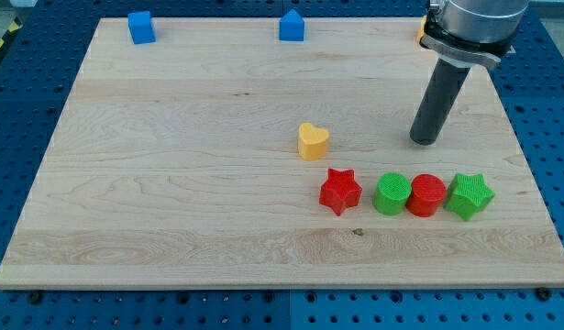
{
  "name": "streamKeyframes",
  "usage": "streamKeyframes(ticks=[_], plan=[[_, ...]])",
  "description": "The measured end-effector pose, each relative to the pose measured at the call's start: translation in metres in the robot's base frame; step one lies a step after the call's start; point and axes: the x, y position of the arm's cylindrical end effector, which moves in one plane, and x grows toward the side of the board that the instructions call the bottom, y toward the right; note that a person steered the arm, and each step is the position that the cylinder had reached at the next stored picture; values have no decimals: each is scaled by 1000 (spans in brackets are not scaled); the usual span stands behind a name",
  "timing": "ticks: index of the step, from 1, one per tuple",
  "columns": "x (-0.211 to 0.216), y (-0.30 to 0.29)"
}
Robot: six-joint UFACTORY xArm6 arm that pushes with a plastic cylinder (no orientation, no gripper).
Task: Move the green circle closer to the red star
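While the green circle (392,194) sat below our tip (425,142) and a little toward the view's left of it, it was apart from the rod, with bare wood between them. We had no jaws to spread or press together: our arm ended in a straight dark rod (439,103), and its lower end touched no block. The red star (340,191) lay farther toward the view's left of our tip than the green circle did, near that circle, with a narrow gap between them. On the circle's other side, nearly straight below our tip, stood a red cylinder (426,195), touching the green circle or very close to it. Below our tip and toward the view's right of it sat a green star (470,196), just beside the red cylinder. The yellow heart (313,141) stood level with our tip, well off toward the view's left. Two blue blocks lay far above our tip toward the view's left, near the top edge of the wooden board (171,183): one blue block (292,26) nearer us, another blue block (141,27) farther away. A small orange piece (421,31) showed beside our arm's housing at the top edge; we could not tell its shape.
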Motion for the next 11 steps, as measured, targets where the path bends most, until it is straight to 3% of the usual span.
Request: streamKeyframes(ticks=[1,2,4,5,6,7,9,11], plan=[[-3,1],[19,48],[131,114],[159,68],[158,7],[157,0],[113,-25],[107,-64]])
